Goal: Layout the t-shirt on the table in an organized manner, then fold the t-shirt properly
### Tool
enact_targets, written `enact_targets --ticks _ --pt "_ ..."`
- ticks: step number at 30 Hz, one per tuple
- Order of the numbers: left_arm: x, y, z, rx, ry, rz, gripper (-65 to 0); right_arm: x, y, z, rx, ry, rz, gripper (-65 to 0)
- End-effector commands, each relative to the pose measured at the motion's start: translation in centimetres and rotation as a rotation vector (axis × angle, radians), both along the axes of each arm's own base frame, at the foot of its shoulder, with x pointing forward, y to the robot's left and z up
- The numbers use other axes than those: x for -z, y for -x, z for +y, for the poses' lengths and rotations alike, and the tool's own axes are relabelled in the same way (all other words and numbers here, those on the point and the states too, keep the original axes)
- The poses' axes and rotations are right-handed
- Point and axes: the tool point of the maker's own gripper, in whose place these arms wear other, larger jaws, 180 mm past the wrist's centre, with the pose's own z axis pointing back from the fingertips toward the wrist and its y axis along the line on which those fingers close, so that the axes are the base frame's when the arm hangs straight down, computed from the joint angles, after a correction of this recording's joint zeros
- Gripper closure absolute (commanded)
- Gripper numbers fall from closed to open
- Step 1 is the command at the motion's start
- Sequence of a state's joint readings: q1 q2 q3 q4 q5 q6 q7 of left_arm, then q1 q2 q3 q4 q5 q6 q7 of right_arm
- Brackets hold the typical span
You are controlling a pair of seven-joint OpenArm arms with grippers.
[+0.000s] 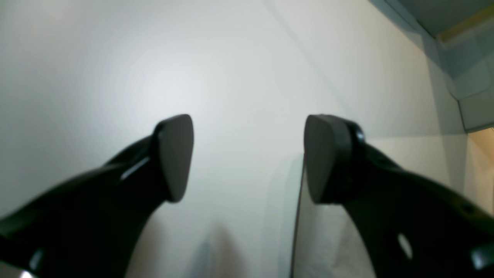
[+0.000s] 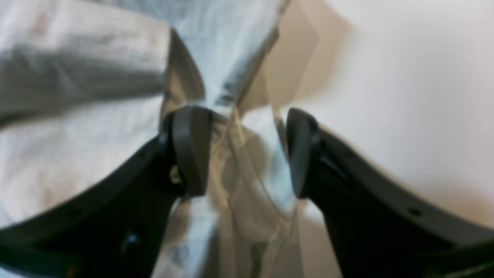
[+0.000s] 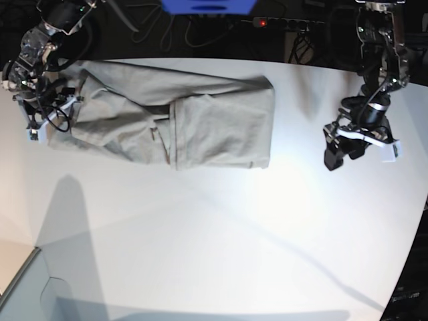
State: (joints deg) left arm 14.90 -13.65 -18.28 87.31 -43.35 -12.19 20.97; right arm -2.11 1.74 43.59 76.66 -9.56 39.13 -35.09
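Observation:
The light grey-beige t-shirt (image 3: 200, 114) lies as a long, wrinkled band across the far left and middle of the white table (image 3: 234, 234), with its right part doubled over. My right gripper (image 3: 37, 130) is at the shirt's left end. In the right wrist view my right gripper (image 2: 247, 150) is open, and a bunched edge of the t-shirt (image 2: 77, 146) runs between its fingers. My left gripper (image 3: 338, 160) hangs over bare table at the right, well away from the shirt. My left gripper (image 1: 247, 154) is open, with only the white table (image 1: 193, 58) behind it.
Behind the far edge of the table are dark cables, a blue object (image 3: 207, 5) and a power strip with a red light (image 3: 263, 22). The table's edge curves down the right side. A grey box corner (image 3: 27, 294) shows at the bottom left.

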Motion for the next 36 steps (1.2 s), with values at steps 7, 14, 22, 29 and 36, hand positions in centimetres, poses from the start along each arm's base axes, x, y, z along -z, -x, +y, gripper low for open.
enact_targets --ticks 7,14,22,29,36 --pt "-1.6 -0.7 0.3 0.004 -0.008 -0.054 -43.5 0.6 -0.2 2.8 -0.059 -0.033 0.006 -29.4" --pt "-1.5 -0.1 1.3 -0.021 -0.017 -0.048 -43.5 1.1 -0.8 5.7 -0.161 -0.045 0.023 0.0" --pt "-1.8 1.3 5.2 -0.117 -0.049 -0.046 -43.5 -5.3 -3.0 4.3 -0.181 0.102 -0.121 0.0" --pt "-1.7 1.8 6.5 -0.149 -0.063 -0.036 -43.5 -11.7 -4.6 6.7 -0.21 0.194 -0.218 0.0" --pt "-0.8 2.8 6.2 -0.145 -0.058 -0.007 -43.5 -12.7 -4.3 13.0 -0.355 0.163 -0.206 0.0"
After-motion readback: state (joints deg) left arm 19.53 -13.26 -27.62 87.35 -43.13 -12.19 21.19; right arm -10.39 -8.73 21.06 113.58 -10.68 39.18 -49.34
